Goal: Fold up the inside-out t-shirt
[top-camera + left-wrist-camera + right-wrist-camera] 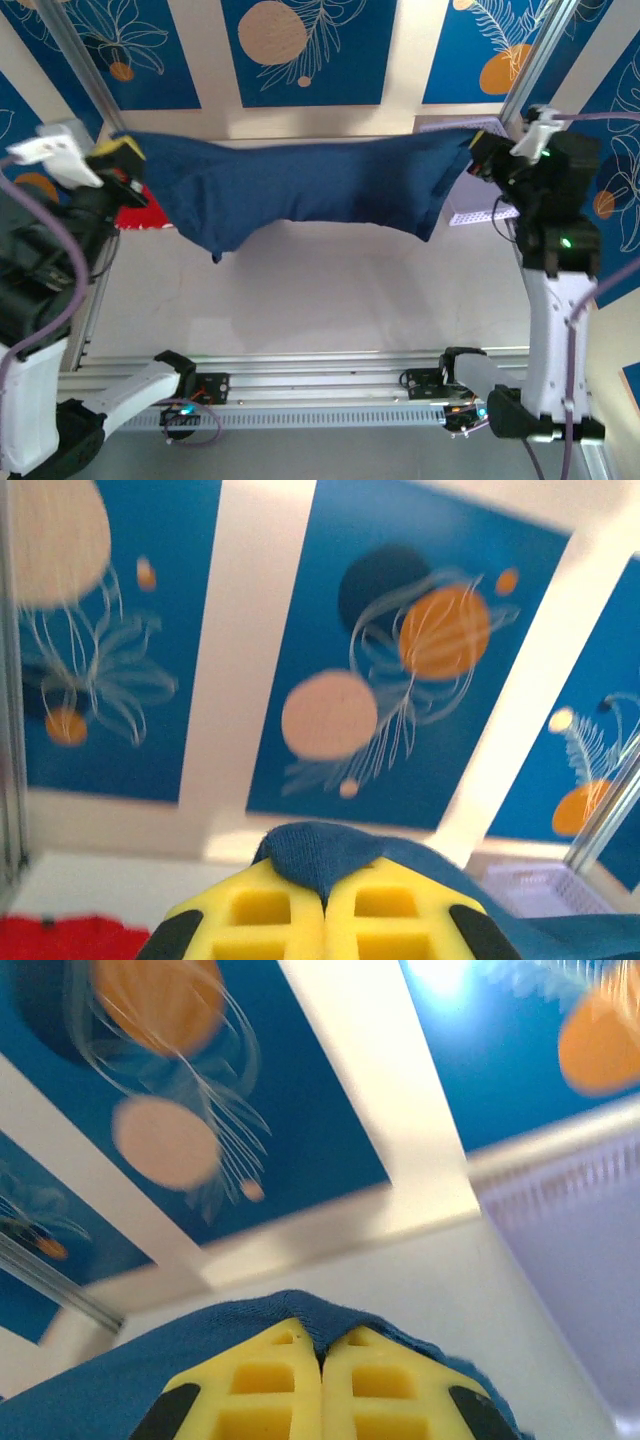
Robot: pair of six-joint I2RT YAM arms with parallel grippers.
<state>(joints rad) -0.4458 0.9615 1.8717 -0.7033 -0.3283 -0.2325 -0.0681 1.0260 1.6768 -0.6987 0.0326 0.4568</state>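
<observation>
I am looking across the bare table (320, 300) in front of the arm bases. The inside-out t-shirt (300, 185) is hanging above it, apparently clear of the surface, stretched sideways between the two arms.

I am reading it as light, limp cloth. Its lower edge is arching up in the middle and drooping to a point on the left, so it is going to collapse wherever nothing supports it, and there is nothing in it to break. I judge the grip soft rather than slippery, since a small pinch at each end is carrying it.

The upper corners are the places to take hold, and that is where I am holding. The left gripper (323, 885) is pressed together on a ridge of blue fabric bunching over its yellow pads (260, 910), and the right gripper (322, 1345) is pinching the opposite end the same way.

The shirt is showing as plain, matte dark navy, with a seam line near its right end. Behind the left end a red garment (140, 218) is lying on the table, and a pale perforated basket (478, 214) is sitting beyond the right end, before the blue patterned wall (300, 50).
</observation>
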